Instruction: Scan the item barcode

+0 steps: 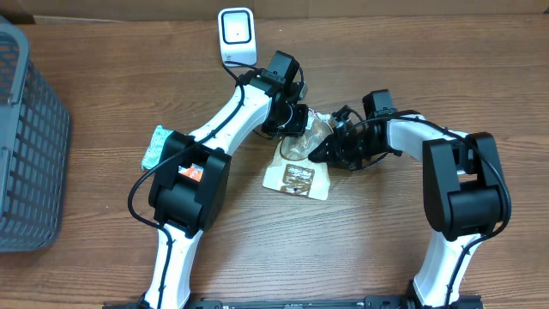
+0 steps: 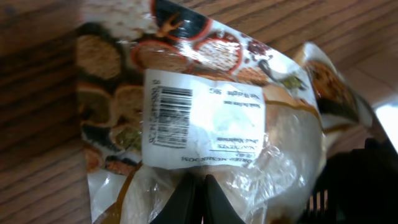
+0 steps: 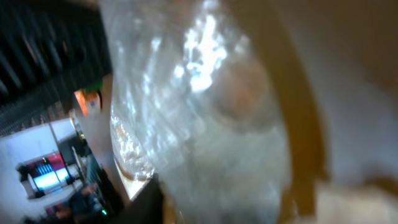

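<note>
Bag [image 1: 298, 178] of food lies in the middle of the wooden table [image 1: 360, 249], seen from above, its top end lifted between the two arms. The left pincer [image 1: 296, 129] is closed on the clear top of the bag. The right pincer [image 1: 326, 152] touches the bag from the right, at least a little open, but I cannot tell how wide it is. A white scanner [image 1: 236, 33] stands at the far side, a gray basket [image 1: 26, 154] at the left edge, and a teal packet [image 1: 154, 146] peeks out by the left arm. From the left wrist, the two fingers [image 2: 186, 199] pinch clear plastic just under a white label [image 2: 211, 121] with a black barcode [image 2: 169, 117]; pictures of spices cover the bag. From the right wrist, shiny, blurry plastic fills much of the view.
</note>
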You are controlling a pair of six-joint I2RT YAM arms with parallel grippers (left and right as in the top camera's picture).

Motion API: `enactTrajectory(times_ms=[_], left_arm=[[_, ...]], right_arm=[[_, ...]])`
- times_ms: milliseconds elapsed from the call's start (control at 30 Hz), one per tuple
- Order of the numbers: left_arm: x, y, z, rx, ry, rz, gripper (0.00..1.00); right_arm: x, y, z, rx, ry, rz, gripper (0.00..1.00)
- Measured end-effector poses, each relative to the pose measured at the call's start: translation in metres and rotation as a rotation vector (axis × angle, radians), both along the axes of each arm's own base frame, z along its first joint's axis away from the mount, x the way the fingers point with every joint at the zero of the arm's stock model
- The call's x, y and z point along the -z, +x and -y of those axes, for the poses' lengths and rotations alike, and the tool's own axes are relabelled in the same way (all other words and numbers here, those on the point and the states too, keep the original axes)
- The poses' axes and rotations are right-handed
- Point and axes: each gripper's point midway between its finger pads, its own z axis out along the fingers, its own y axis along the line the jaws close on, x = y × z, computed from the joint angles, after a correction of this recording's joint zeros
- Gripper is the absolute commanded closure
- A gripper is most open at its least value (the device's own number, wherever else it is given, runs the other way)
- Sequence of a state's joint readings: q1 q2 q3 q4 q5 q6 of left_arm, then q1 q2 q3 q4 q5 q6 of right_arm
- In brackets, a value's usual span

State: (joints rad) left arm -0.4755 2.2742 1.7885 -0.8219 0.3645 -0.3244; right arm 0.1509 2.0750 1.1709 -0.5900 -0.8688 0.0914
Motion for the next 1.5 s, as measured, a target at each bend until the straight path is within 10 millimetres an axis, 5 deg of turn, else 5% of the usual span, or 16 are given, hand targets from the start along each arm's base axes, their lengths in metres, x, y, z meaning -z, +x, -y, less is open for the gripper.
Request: enactTrajectory(times_ms=[267, 400, 533, 667, 767, 900, 1067, 1300, 1500], left_arm=[[0.003, 0.008, -0.020, -0.041, 0.050, 0.008, 0.96], [-0.016, 0.015, -0.037, -0.079, 0.061, 0.029, 0.96], [-0.078, 0.017, -0.067, -0.139, 0.044, 0.091, 0.96], [-0.174, 0.022, -0.116, -0.245, -0.007, 0.242, 0.96], [-0.244, 0.019, -0.166, -0.346, -0.032, 0.393, 0.96], [-0.292, 0.002, -0.221, -0.468, -0.011, 0.496, 0.96], [-0.294, -0.009, -0.255, -0.542, 0.033, 0.478, 0.96], [-0.272, -0.009, -0.268, -0.540, 0.111, 0.419, 0.96], [-0.255, -0.007, -0.279, -0.553, 0.182, 0.380, 0.96]], right_arm=[[-0.003, 0.000, -0.002, 0.003, 0.019, -0.005, 0.96], [-0.004, -0.001, -0.003, 0.003, 0.027, -0.012, 0.96], [-0.005, -0.010, -0.002, 0.001, 0.025, -0.061, 0.96], [-0.021, -0.020, 0.000, -0.016, 0.019, -0.080, 0.96], [-0.053, -0.018, -0.001, -0.040, 0.027, -0.016, 0.96], [-0.103, -0.013, -0.006, -0.089, 0.065, 0.113, 0.96], [-0.150, -0.025, -0.024, -0.210, 0.107, 0.238, 0.96], [-0.204, -0.066, -0.072, -0.466, 0.236, 0.347, 0.96], [-0.257, -0.069, -0.087, -0.556, 0.284, 0.524, 0.96]])
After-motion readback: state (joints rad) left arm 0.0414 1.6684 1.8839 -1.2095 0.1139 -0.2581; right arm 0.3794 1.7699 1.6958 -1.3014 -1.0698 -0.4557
